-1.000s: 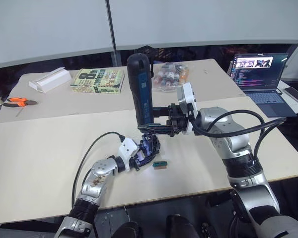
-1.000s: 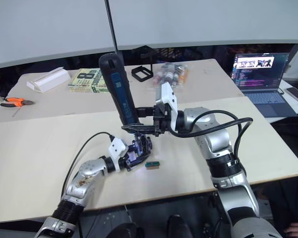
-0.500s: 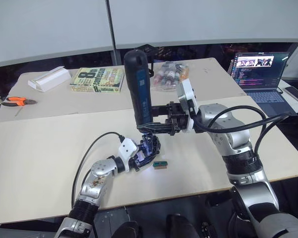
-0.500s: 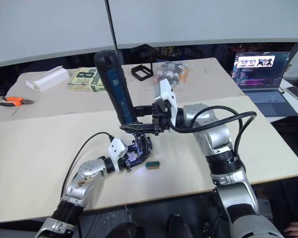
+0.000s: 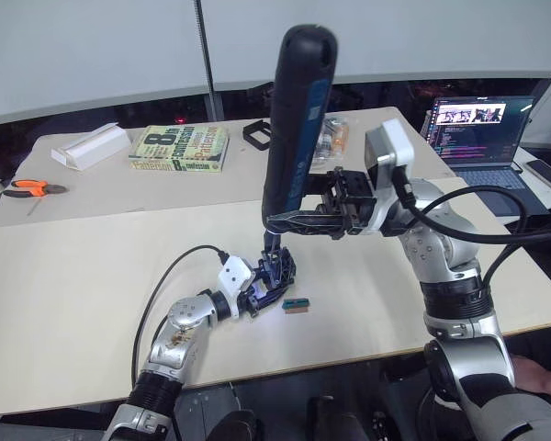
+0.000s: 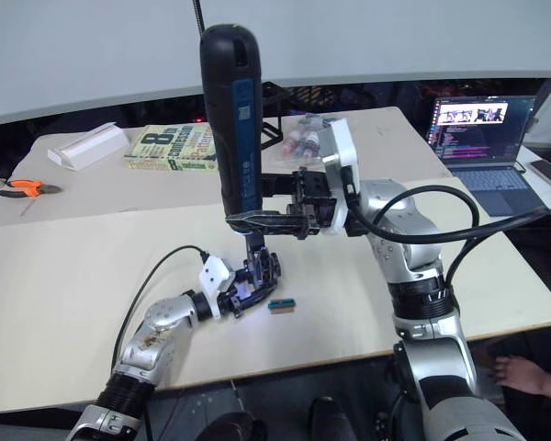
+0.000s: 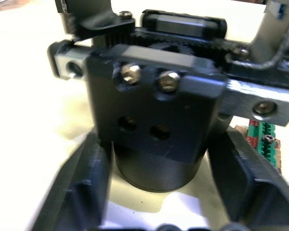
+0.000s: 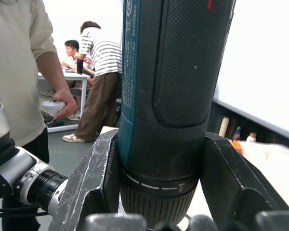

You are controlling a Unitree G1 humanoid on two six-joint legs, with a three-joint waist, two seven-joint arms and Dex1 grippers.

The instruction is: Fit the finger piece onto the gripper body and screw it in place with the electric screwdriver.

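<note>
Pale worktable (image 5: 92,257), laptop (image 5: 482,133) and book (image 5: 181,147) at the far side. The right gripper (image 6: 257,223), clamped round the electric screwdriver (image 6: 231,119), has swung it from a backward lean to nearly upright, its bit now lifting off the gripper body (image 7: 156,120). That body sits near the front edge, squeezed between the left gripper (image 5: 266,287)'s fingers. Driving the screw looks finished. A green-and-tan block (image 5: 296,305) lies just beside it; bare table elsewhere.
</note>
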